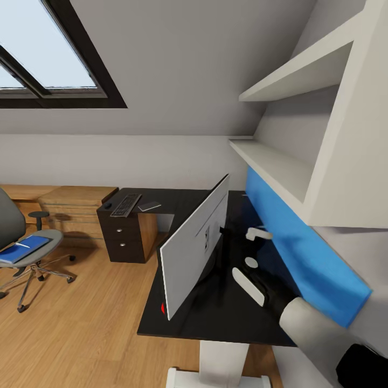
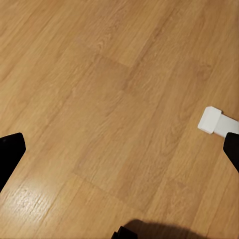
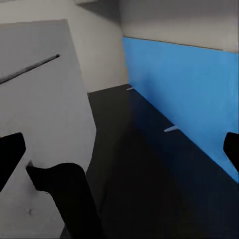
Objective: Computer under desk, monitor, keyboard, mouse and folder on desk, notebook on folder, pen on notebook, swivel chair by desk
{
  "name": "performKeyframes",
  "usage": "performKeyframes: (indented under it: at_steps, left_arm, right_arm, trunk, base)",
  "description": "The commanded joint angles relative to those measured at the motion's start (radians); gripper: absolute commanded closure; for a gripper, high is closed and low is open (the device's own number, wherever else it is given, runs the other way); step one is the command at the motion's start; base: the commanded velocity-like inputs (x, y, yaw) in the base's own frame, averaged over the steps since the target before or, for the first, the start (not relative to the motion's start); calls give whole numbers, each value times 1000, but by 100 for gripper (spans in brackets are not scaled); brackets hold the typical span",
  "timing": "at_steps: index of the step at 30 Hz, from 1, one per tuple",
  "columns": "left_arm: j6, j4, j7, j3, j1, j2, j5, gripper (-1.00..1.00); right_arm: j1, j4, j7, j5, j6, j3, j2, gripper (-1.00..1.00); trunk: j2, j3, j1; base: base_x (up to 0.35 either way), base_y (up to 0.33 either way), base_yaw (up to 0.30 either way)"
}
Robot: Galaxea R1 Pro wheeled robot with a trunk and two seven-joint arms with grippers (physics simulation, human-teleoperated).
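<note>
Fingers of the right gripper [image 1: 257,258] stand parted and empty at the lower right of the head view, white pads over the matte black desk [image 1: 215,318], between the monitor [image 1: 194,245] and the smooth blue back panel [image 1: 302,253]. In the right wrist view the same gripper [image 3: 119,149] looks past the monitor's flat grey-white back [image 3: 40,124] and curved black stand [image 3: 69,199]; whether it touches either I cannot tell. The monitor stands upright near the desk's front edge, its white back facing the arm, a small red mark at its lower corner.

Left gripper [image 2: 119,154]: dark fingertips wide apart at the frame edges, nothing between them, over wood-grain plank floor [image 2: 99,99] with a white block [image 2: 214,121] at the right.

Farther back, at centre left of the head view, the long black keyboard [image 1: 125,205], a small dark mouse [image 1: 107,205] just beside it and a thin dark notebook [image 1: 149,206] lie on the desk's far wing above black drawers. At far left the grey swivel chair [image 1: 16,226] carries the bright blue folder [image 1: 24,248] on its seat, well apart from the desk.
</note>
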Motion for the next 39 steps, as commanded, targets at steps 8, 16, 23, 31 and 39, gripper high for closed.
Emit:
performKeyframes:
  at_steps: [8, 16, 23, 31, 39]
  left_arm:
    - [1, 1, 6, -9, 0, -1, 2, -100]
    - [-3, 1, 5, -7, 0, 0, 2, -100]
    - [-4, 1, 5, -7, 0, 0, 2, -100]
    - [-4, 1, 5, -6, -1, 0, 2, -100]
    - [-5, 1, 5, -7, 0, 1, 0, -100]
  right_arm:
    - [21, 296, 7, -8, -216, 30, 29, -100]
    - [23, 478, 128, 3, -296, 49, 96, -100]
    - [24, 574, 281, -4, -358, 49, 117, -100]
    - [25, 614, 296, -6, -417, 49, 130, -100]
    - [26, 630, 296, -6, -418, 48, 135, -100]
  trunk:
    - [-2, -2, 0]
    - [-2, -2, 0]
    - [-2, -2, 0]
    - [-2, -2, 0]
    - [-2, -5, 0]
  base:
    - [0, 0, 0]
    - [0, 0, 0]
    - [0, 0, 0]
    - [-9, 8, -2]
    - [-196, 246, -206]
